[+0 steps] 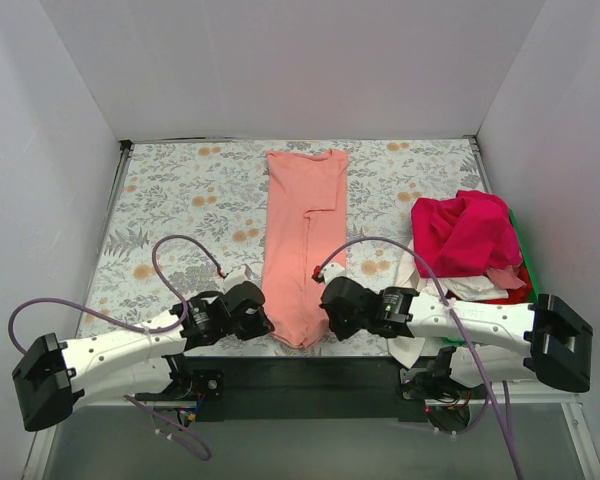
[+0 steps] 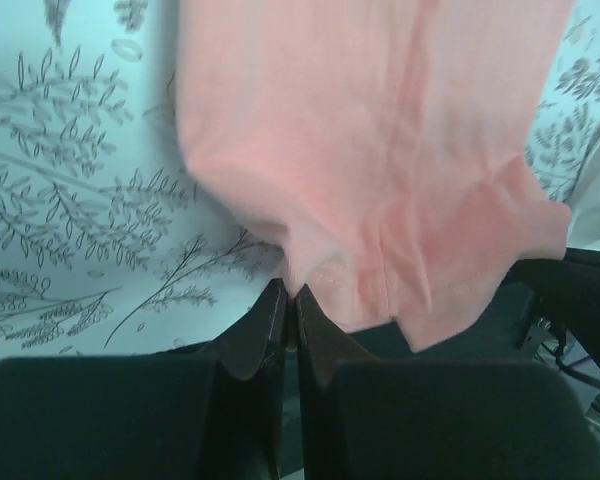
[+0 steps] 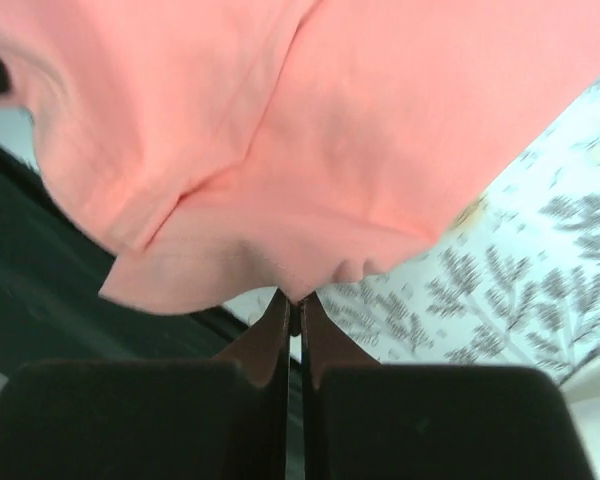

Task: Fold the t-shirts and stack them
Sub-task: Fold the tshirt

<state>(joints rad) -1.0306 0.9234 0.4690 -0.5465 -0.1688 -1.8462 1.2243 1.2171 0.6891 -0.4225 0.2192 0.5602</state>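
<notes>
A salmon-pink t-shirt (image 1: 302, 240) lies as a long narrow strip down the middle of the floral table, sleeves folded in, its hem by the near edge. My left gripper (image 1: 263, 322) is shut on the hem's left corner; the wrist view shows the pink cloth (image 2: 380, 170) pinched at my fingertips (image 2: 292, 295). My right gripper (image 1: 325, 312) is shut on the hem's right corner, with the cloth (image 3: 310, 150) bunched at its tips (image 3: 296, 298). A magenta t-shirt (image 1: 467, 232) tops a heap at the right, with white (image 1: 477, 285) and red (image 1: 515, 293) shirts under it.
The heap rests on a green tray (image 1: 521, 250) against the right wall. White walls close the table on the left, back and right. A black bar (image 1: 300, 372) runs along the near edge between the arm bases.
</notes>
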